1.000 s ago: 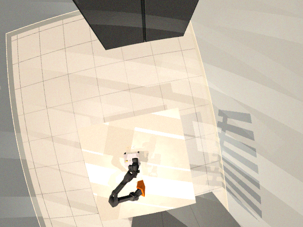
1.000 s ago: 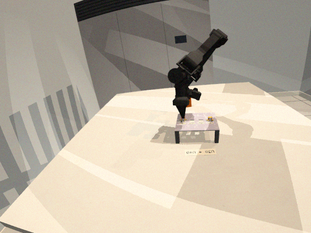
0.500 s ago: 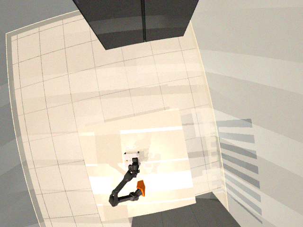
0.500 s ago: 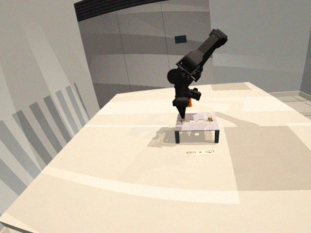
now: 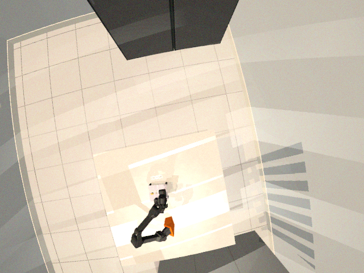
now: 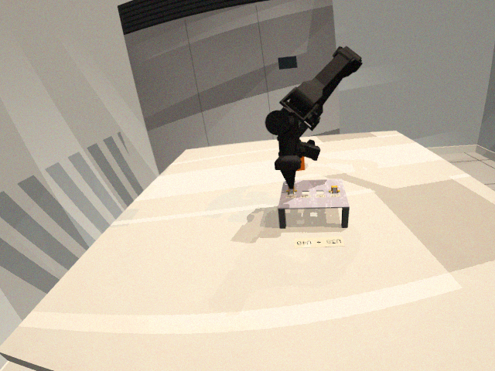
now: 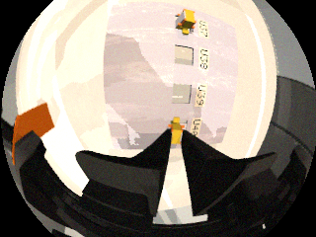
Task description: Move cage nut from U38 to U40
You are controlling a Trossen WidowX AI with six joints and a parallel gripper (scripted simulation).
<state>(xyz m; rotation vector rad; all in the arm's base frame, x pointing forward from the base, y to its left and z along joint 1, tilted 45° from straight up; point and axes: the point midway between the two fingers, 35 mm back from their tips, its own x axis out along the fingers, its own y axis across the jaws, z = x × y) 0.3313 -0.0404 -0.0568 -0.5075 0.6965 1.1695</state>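
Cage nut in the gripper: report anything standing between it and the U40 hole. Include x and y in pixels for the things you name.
Nothing visible stands in the way. The gripper (image 6: 291,188) (image 7: 176,132) is shut on the cage nut (image 7: 176,129), right at the U40 hole. The other nut (image 6: 334,189) (image 7: 187,21) sits at U37, beyond the open U38 and U39 holes. Whether the wings have opened underneath, I cannot tell.

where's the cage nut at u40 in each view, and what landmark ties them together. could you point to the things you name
Top: not visible; the arm covers that end of the rail plate (image 5: 155,187) (image 6: 309,202) (image 7: 133,94).
Exterior: plate's left end, under the gripper (image 5: 162,192) (image 6: 291,187) (image 7: 176,135).
Wrist: just below centre, the nut (image 6: 294,190) (image 7: 176,129) between the fingertips.
Shared landmark: orange block (image 5: 169,223) (image 6: 302,163) (image 7: 35,123).
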